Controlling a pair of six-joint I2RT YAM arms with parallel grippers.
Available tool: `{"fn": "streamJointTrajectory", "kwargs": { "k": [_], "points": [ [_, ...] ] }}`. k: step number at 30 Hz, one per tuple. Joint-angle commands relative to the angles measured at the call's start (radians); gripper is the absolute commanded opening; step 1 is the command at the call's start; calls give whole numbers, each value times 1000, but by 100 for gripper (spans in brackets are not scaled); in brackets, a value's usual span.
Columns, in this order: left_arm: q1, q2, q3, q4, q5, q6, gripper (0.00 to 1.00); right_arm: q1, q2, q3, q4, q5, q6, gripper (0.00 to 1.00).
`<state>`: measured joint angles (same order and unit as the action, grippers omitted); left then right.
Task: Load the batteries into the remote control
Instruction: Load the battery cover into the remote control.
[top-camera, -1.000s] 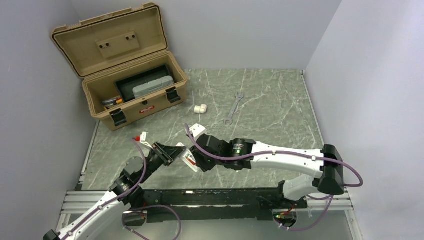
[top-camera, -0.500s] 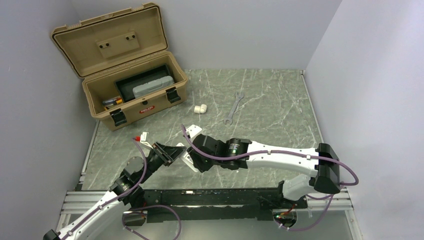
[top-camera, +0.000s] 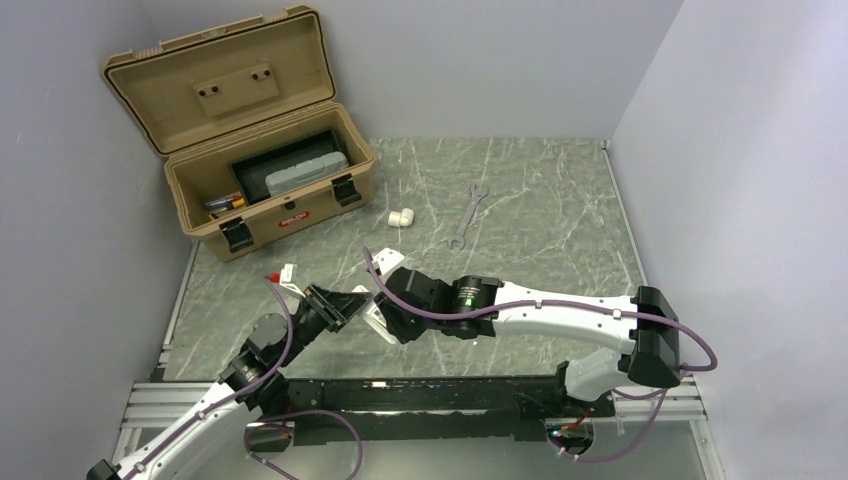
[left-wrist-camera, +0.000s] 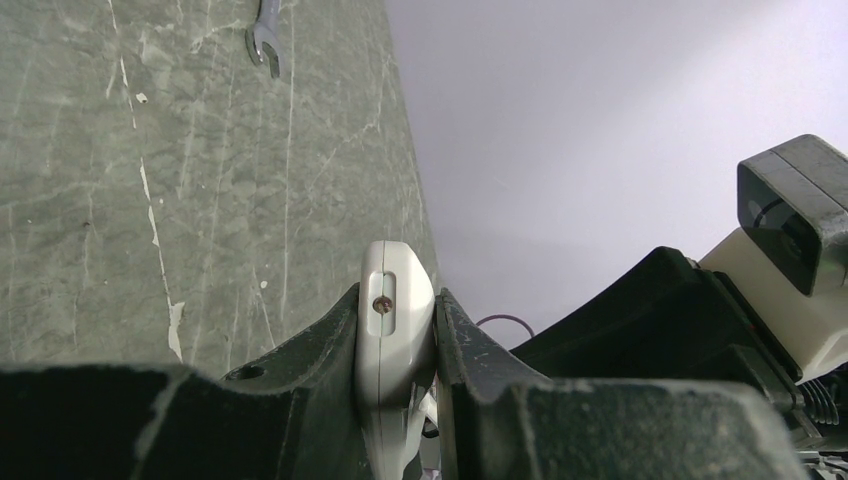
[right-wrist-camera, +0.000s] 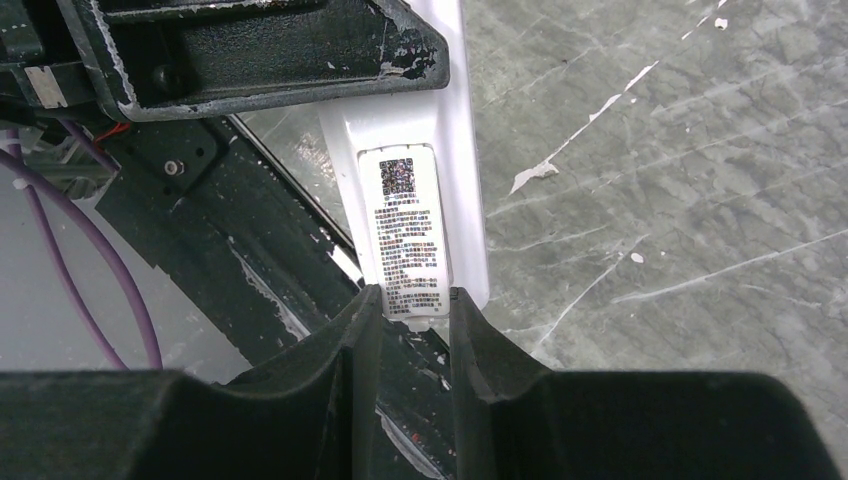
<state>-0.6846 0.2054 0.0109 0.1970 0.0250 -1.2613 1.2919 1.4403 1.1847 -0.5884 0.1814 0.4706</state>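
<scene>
Lower centre of the overhead frame: the left gripper (top-camera: 343, 305) is clamped on the broad faces of the remote control (top-camera: 378, 318), whose long axis slants down-right straight into the right gripper (right-wrist-camera: 415, 300), so both arms meet on it. The right jaws stand a sliver apart, straddling the bottom of the printed label on the remote's back; they pinch the labelled part between them. Upper left, the open toolbox (top-camera: 290, 215) holds a dark tray, a grey case (top-camera: 305, 173) and, at its left end, yellow-orange and grey things I take for tool handles (top-camera: 226, 203), well apart from both arms
</scene>
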Motion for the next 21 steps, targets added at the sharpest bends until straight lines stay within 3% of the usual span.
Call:
{"fn": "streamJointTrajectory", "kwargs": {
  "k": [1,16,21],
  "points": [
    [-4,-21,11,39,-8,-28,0,-7,6,46,31,17,-3,6],
    [-4,-25,17,13,-14,-27,0,-6,43,62,44,-18,4,6],
    [-4,-20,15,24,-12,-27,0,-7,39,59,41,-11,5,14]
  ]
}}
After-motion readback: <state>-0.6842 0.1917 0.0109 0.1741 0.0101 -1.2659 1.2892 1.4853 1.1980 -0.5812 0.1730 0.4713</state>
